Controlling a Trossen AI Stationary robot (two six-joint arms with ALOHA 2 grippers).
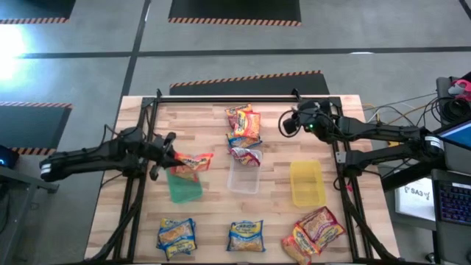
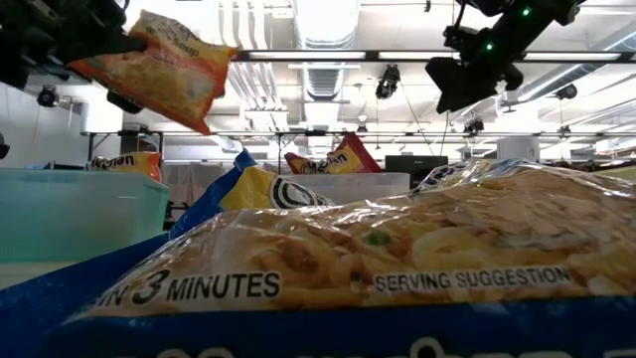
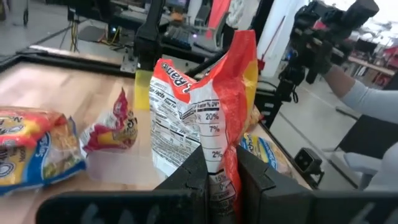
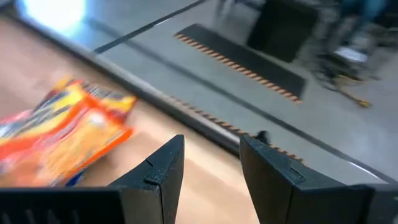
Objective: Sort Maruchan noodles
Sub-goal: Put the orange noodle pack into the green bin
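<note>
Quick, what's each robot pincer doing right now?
Left pincer: closed on an orange packet.
Right pincer: open, holding nothing.

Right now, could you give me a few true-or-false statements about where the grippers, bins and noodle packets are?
1. The left gripper is shut on an orange packet above the green bin. True.
2. The right gripper holds a packet. False: it is open and holds nothing.
3. The yellow bin has packets in it. False: none show in it.
4. A packet rests at the clear bin. True.
5. The blue packets lie in the green bin. False: they lie on the table.
</note>
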